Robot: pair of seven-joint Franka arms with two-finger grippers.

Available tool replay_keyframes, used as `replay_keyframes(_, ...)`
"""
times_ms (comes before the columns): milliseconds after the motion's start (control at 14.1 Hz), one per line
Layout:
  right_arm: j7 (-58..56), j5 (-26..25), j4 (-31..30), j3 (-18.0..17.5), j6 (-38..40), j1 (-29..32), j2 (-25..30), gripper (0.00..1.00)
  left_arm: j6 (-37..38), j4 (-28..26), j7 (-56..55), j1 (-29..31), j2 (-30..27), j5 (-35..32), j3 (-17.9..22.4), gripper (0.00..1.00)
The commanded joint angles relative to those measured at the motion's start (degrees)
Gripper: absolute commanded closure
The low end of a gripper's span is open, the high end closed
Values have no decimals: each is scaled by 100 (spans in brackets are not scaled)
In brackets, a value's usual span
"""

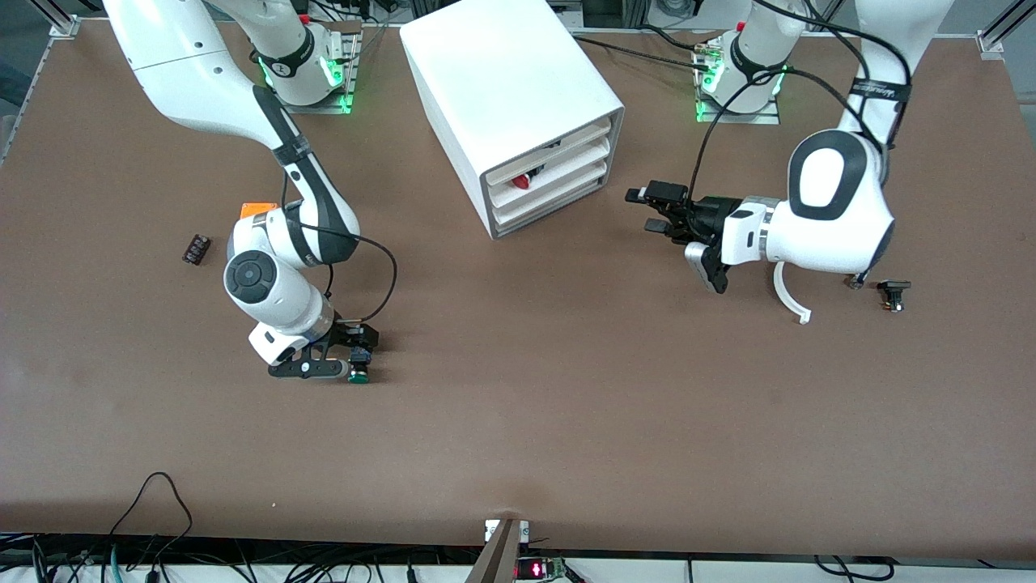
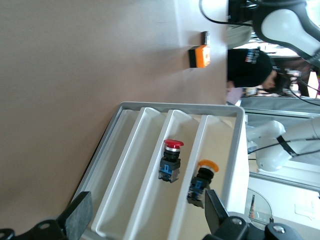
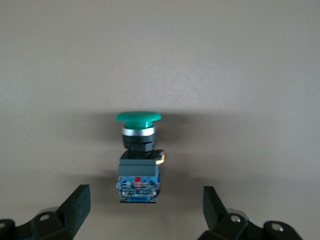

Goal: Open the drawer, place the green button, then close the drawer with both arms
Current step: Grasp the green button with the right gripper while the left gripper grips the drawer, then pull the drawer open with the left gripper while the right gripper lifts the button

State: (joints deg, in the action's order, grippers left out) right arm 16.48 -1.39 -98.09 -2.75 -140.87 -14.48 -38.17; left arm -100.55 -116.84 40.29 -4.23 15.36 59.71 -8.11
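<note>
The green-capped button (image 1: pixel 358 371) lies on its side on the table, toward the right arm's end and nearer the front camera than the cabinet. My right gripper (image 1: pixel 350 353) is low over it and open, one finger on each side of its black and blue body (image 3: pixel 140 170), not touching; its point in the right wrist view is (image 3: pixel 145 212). The white cabinet (image 1: pixel 502 73) stands mid-table. Its lowest drawer (image 1: pixel 550 207) looks pushed in and empty (image 2: pixel 117 170). My left gripper (image 1: pixel 650 210) hovers open in front of the drawers (image 2: pixel 145 222), apart from them.
A red-capped button (image 2: pixel 171 160) lies in the middle drawer and an orange-capped one (image 2: pixel 201 182) in the top drawer. An orange cube (image 1: pixel 259 209) and a small black part (image 1: pixel 196 248) lie near the right arm. Another black part (image 1: pixel 893 293) lies beside the left arm.
</note>
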Motion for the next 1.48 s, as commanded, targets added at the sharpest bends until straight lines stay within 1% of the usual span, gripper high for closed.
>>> replay_keyframes(0,216,25,123,20,-238,-117,-217,0,-79,-619,1460,80,229,899,2,2)
replay_keyframes(141,207,7,123,20,-406,-117,-331,0,-79,-813,1788,37,475,1182,-6,3)
replay_keyframes(212,198,7,132,29,-467,-108,-375,1,-79,-901,2007,1,642,1366,-6,5)
replay_keyframes(283,181,7,132,29,-485,-108,-384,6,-79,-919,2357,-16,861,1490,-59,7)
replay_keyframes(354,137,7,132,29,-486,-91,-385,17,-79,-928,2639,1,1089,1569,-172,11)
replay_keyframes(495,128,7,132,29,-486,-73,-385,49,-96,-954,2774,-25,1258,1946,-339,18)
replay_keyframes(566,128,7,132,29,-486,-73,-385,64,-114,-989,2782,-25,1302,1991,-436,25)
replay_keyframes(707,119,7,150,29,-486,-73,-376,89,-123,-999,2791,-34,1443,2079,-533,26)
replay_keyframes(778,119,16,219,29,-477,-73,-376,100,-123,-1007,2791,-34,1513,2080,-534,26)
replay_keyframes(990,163,33,378,20,-320,-125,-367,100,-132,-1007,2949,-51,1698,2080,-534,26)
replay_keyframes(1202,601,33,1096,20,837,-143,-376,100,-132,-1025,3177,-131,1935,2159,-542,26)
replay_keyframes(1343,987,42,1501,11,1401,-222,-358,100,-132,-1034,3187,-148,1944,2168,-534,28)
replay_keyframes(1414,1241,42,1677,11,1691,-257,-358,100,-141,-1042,3187,-157,1953,2168,-534,31)
